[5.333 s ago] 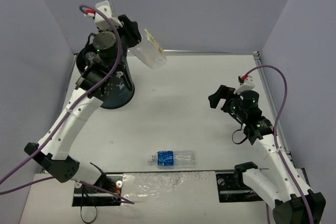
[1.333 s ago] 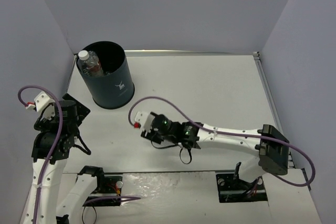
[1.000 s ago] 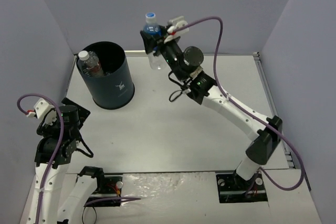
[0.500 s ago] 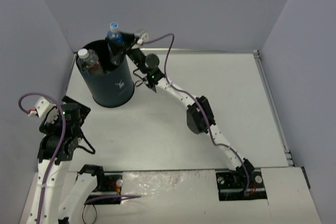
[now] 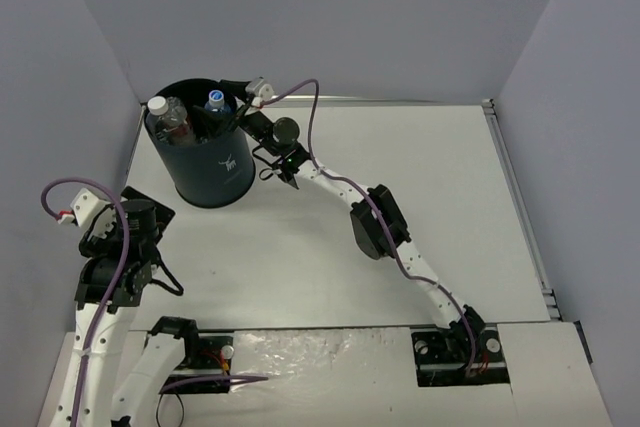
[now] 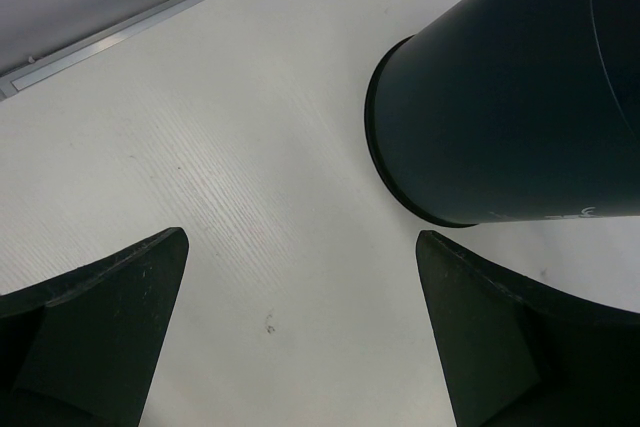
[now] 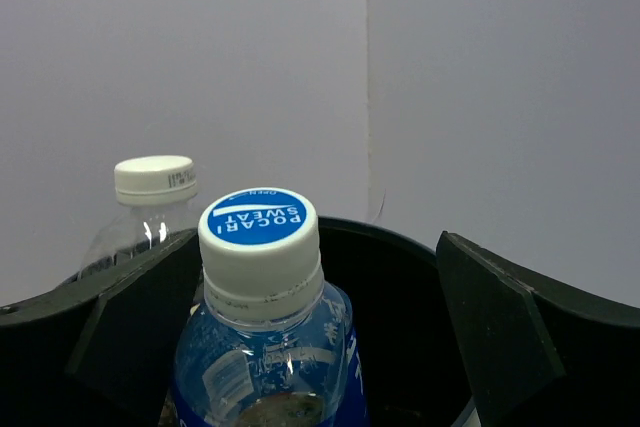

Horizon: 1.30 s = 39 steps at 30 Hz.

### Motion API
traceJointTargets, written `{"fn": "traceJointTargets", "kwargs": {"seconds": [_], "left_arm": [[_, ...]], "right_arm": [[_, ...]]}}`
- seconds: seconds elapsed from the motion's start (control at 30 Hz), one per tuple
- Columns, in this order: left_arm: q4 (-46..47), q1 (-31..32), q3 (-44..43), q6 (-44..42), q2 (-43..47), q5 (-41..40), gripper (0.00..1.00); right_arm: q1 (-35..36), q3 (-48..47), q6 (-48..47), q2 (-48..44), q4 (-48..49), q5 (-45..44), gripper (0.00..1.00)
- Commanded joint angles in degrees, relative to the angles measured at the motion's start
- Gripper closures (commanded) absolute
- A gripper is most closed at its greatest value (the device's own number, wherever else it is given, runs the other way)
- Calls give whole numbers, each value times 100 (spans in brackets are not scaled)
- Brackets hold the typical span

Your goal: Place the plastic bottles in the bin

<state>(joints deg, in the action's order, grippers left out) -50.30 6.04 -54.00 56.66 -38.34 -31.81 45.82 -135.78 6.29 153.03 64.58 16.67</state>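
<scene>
The bin (image 5: 210, 162) stands at the far left of the table, a dark round bucket with a small white logo. Two plastic bottles stand upright in it: a blue-capped, blue-labelled one (image 5: 215, 100) and a white-capped one (image 5: 163, 112). My right gripper (image 5: 230, 117) reaches over the bin's right rim. In the right wrist view its jaws (image 7: 300, 337) stand wide open around the blue-labelled bottle (image 7: 262, 327), with a gap on the right side. The white-capped bottle (image 7: 152, 187) stands behind. My left gripper (image 6: 300, 332) hangs open over bare table, near the bin's base (image 6: 500, 117).
Grey walls close in the table at the back and on both sides. A metal rail (image 5: 400, 101) runs along the far edge. The left arm (image 5: 110, 267) is folded at the near left, and the right arm (image 5: 380, 232) stretches diagonally across the middle.
The right gripper has opened and the blue-capped bottle has sunk from above the rim down into the bin. The left arm has moved from over the bin to the near left.
</scene>
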Motion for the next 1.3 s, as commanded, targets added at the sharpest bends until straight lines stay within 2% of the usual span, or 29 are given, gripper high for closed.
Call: {"fn": "traceJointTargets", "kwargs": {"seconds": [0.0,0.07,0.13,0.23,0.47,0.6,0.67,0.73,0.83,1.0,1.13,1.27], "left_arm": [[126,-7,-286,20,-77,-154,3],[91,-7,-358,-1,-77,-129,3],[65,-7,-419,-59,-86,-52,3],[104,-2,-440,-116,-94,69,3],[278,2,-441,-371,-219,445,3],[226,2,-508,-424,-303,608,3],[223,2,-559,-512,-354,702,3],[202,2,-604,-587,-450,768,3],[199,2,-644,-669,-574,847,3],[205,17,-685,-899,-817,1114,3],[201,23,-544,-855,-769,1031,3],[208,28,-465,-879,-635,911,3]], "right_arm": [[111,7,-420,-887,188,245,0],[153,-61,-602,-1090,-212,177,0],[225,-327,-1214,-1310,-973,-139,0],[221,-414,-1296,-1862,-1814,-365,0],[98,1389,-1028,-3577,-2347,-266,0],[-34,1903,-483,-4450,-3516,-1021,0],[-131,2761,-311,-4884,-4033,-1621,0],[-259,3652,-79,-5669,-3991,-2432,0],[-471,6123,495,-6790,-3784,-3430,0],[-776,8379,1548,-8475,-4308,-4785,0],[-790,9376,2038,-9631,-4884,-5398,0],[-785,9963,2337,-10415,-5231,-5802,0]]}}
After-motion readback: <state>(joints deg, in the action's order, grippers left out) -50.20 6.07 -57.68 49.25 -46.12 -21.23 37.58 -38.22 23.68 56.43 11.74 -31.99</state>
